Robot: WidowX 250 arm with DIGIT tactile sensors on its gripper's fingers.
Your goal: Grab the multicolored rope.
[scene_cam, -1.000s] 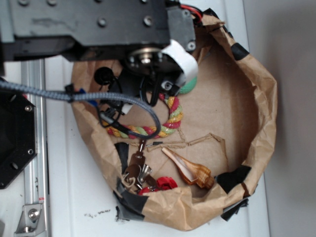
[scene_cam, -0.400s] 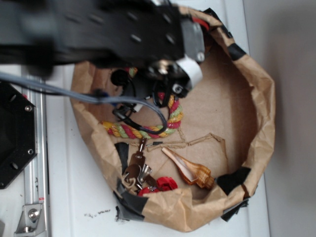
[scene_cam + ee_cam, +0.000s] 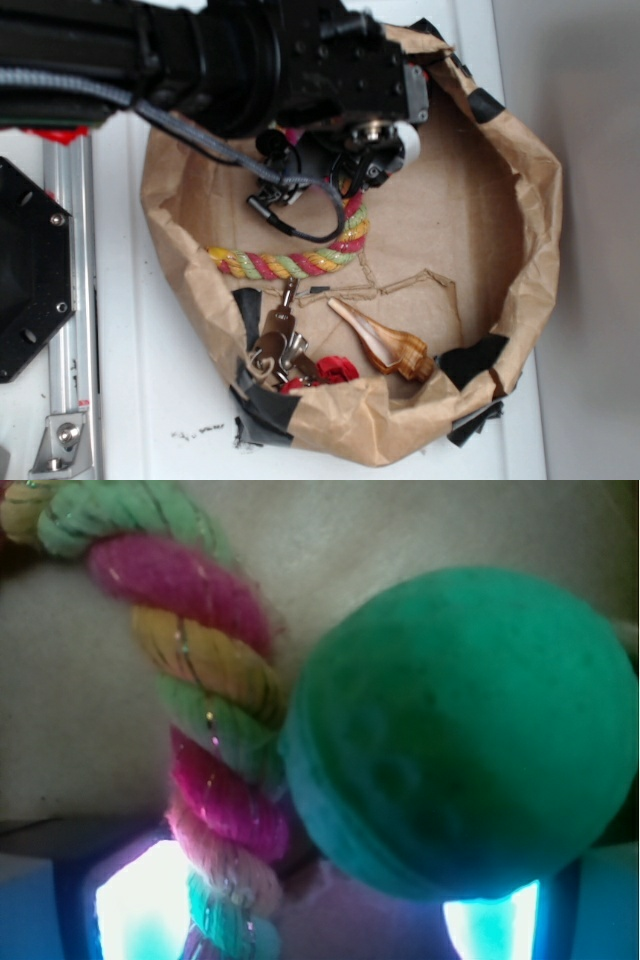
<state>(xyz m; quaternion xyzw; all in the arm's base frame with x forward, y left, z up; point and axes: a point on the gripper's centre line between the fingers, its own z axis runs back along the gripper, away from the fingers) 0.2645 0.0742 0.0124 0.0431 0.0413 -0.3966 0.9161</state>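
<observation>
The multicolored rope [image 3: 290, 263], twisted from red, yellow and light-green strands, lies curved on the brown paper floor, its upper end running under my arm. Close up in the wrist view, the rope [image 3: 215, 740] runs down the left side, touching a green ball [image 3: 460, 730] on the right. My gripper [image 3: 315, 915] is open, its two fingertips [image 3: 140, 910] glowing at the lower corners, with the rope's end and the ball's lower edge between them. In the exterior view the gripper [image 3: 350, 178] is mostly hidden under the wrist, and the ball is hidden.
A crumpled paper wall [image 3: 535, 230] rings the work area, patched with black tape. A seashell [image 3: 385, 348], a metal clip [image 3: 280, 340] and a red piece [image 3: 335, 372] lie near the front. A black cable loop [image 3: 305, 220] hangs over the rope.
The arm has moved down and turned, uncovering more of the rope's left stretch. The green ball, seen beside the wrist a second ago, is now covered by it.
</observation>
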